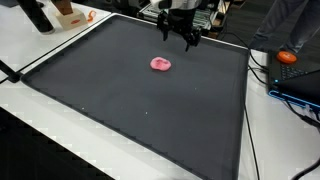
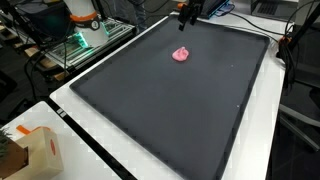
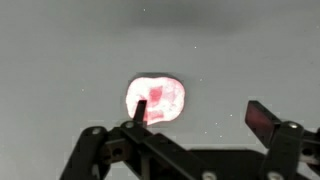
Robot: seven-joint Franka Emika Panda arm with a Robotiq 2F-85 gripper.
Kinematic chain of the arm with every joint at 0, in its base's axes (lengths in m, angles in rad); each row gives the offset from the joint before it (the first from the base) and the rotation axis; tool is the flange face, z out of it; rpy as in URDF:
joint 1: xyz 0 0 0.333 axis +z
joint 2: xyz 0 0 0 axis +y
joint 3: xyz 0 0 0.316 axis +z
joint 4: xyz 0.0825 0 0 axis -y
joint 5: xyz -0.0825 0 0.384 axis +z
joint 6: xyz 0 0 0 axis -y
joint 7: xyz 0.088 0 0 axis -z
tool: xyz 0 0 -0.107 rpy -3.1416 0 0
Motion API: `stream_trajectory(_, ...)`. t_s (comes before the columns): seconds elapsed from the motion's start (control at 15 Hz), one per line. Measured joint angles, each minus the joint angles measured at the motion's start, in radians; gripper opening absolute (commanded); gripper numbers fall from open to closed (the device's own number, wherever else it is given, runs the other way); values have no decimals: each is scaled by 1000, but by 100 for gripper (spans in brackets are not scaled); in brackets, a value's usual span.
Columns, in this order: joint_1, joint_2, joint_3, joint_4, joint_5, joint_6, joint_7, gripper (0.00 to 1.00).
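The gripper (image 1: 179, 40) hangs at top centre, fingers apart; a pink lump (image 1: 161, 63) lies just below on the black mat (image 1: 130, 105). In the wrist view one finger (image 3: 140, 108) overlaps it.

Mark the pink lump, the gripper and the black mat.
pink lump (image 1: 161, 64): in an exterior view, its middle.
gripper (image 3: 200, 113): wrist view, midway between fingertips.
black mat (image 1: 130, 105): in an exterior view, bare centre.

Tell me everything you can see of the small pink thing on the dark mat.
The pink thing is small, rounded and lumpy, with a darker middle in the wrist view; its material is unclear. It lies flat on the dark mat, away from the edges. Nothing seems to touch it; the gripper hangs above, jaws open.
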Motion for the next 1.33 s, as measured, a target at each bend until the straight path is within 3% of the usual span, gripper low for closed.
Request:
stream_trajectory(0.8,93,148,31,77,-206,-20,-358,100)
stream_trajectory(1.33,125,202,52,110,-330,-107,-597,100)
